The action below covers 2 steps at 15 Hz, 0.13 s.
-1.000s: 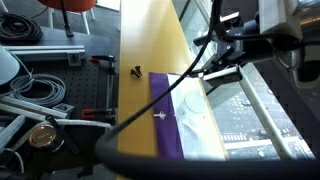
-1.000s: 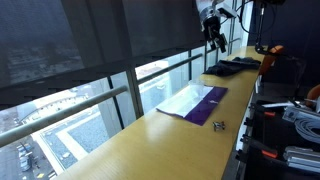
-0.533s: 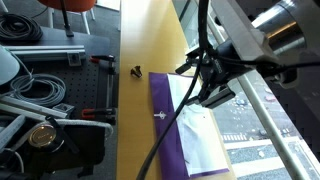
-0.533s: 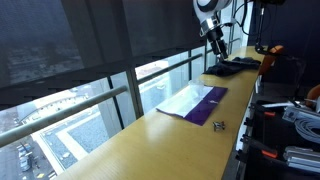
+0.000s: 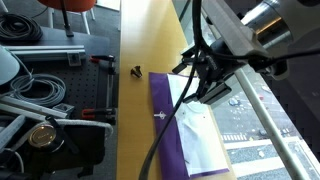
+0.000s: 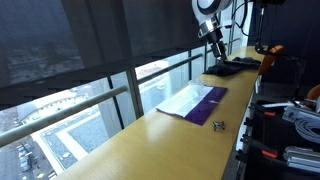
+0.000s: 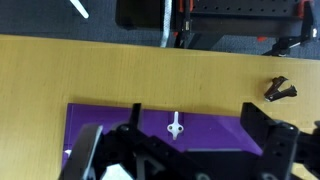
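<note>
My gripper hangs open and empty in the air above a purple cloth on a long wooden counter. It also shows in an exterior view. In the wrist view the two black fingers stand wide apart over the purple cloth. A small white piece lies on the cloth between them, also seen in an exterior view. A white sheet covers part of the cloth. Nothing is in the jaws.
A small black staple remover lies on the bare wood beside the cloth. A dark cloth lies further along the counter. Windows run along one side; cables and clamps crowd a black table on the other.
The arm has swung in and come down from higher up, so the gripper now hangs over the purple cloth. The cloth and small pieces have not moved.
</note>
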Tool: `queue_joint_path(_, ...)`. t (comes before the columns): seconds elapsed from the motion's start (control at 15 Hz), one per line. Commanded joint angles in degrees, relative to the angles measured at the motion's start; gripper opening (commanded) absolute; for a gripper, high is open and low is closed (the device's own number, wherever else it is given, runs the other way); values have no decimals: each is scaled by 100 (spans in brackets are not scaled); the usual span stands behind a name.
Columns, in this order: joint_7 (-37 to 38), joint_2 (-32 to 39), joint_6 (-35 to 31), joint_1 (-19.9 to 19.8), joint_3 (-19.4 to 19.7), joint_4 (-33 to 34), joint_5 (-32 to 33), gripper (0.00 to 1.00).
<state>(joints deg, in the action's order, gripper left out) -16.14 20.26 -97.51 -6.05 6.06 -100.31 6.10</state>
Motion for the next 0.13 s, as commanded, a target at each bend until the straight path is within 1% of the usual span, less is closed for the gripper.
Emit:
queue_joint_path(0.0, 17, -6, 16, -73, -82, 10, 24, 100)
queue_joint_path(0.07, 17, -10, 16, -73, -82, 9, 24, 100)
